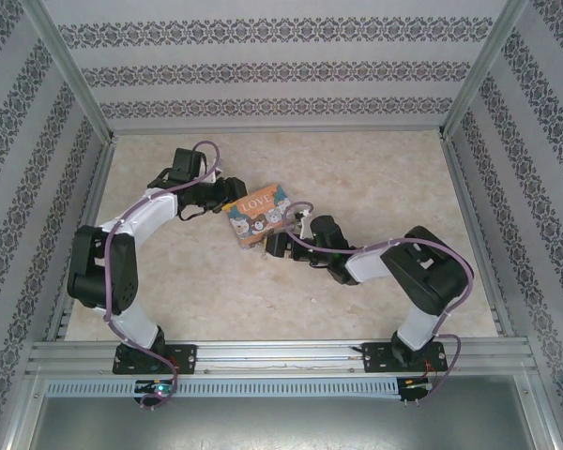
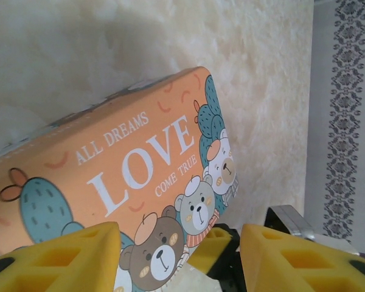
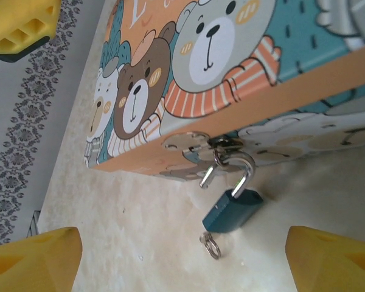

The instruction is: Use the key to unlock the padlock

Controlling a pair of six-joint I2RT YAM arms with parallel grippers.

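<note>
The padlock (image 3: 232, 210) hung from the clasp (image 3: 191, 142) of the tin (image 3: 243, 61), lower centre of the right wrist view, shackle seemingly sprung, a small ring (image 3: 211, 246) beneath; right fingers (image 3: 36, 258) gaped empty, left fingers (image 2: 61, 255) hovered open above the tin, holding nothing, so unhooking wanted a delicate pinch.

Overhead, 2 wrist close-ups, tin (image 1: 259, 216) shared

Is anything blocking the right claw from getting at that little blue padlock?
Nothing visible does. In the right wrist view the padlock hangs from the clasp of the tin, and bare table lies between it and the open right claw. Only a small metal ring sits just below the padlock.
</note>
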